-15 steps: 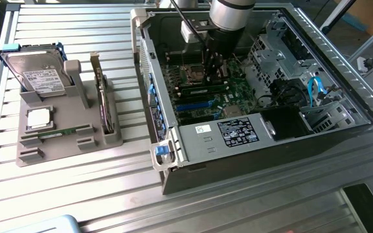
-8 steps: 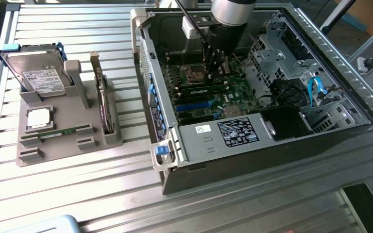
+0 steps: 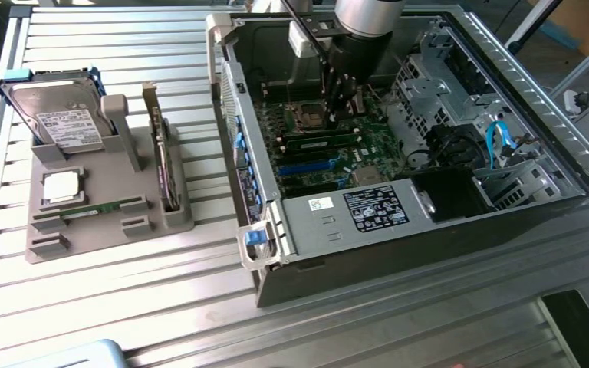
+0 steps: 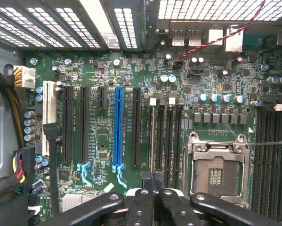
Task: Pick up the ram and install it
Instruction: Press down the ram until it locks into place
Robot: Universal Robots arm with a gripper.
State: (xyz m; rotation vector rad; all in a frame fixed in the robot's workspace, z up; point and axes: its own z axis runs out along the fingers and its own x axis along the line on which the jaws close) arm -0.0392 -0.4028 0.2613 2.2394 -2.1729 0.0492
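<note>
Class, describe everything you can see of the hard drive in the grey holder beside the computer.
The hard drive is a silver, metal-looking box with a white label on its broad face. It stands on edge in the grey holder, framed by a blue-and-black carrier, at the exterior view's left, apart from the computer case.

— What carries it all?
— A ribbed metal desk [image 3: 172,276].
— And directly on it?
— An open computer case [image 3: 397,230] toward the exterior view's right, and a grey parts holder [image 3: 105,207] well apart on the left.
</note>
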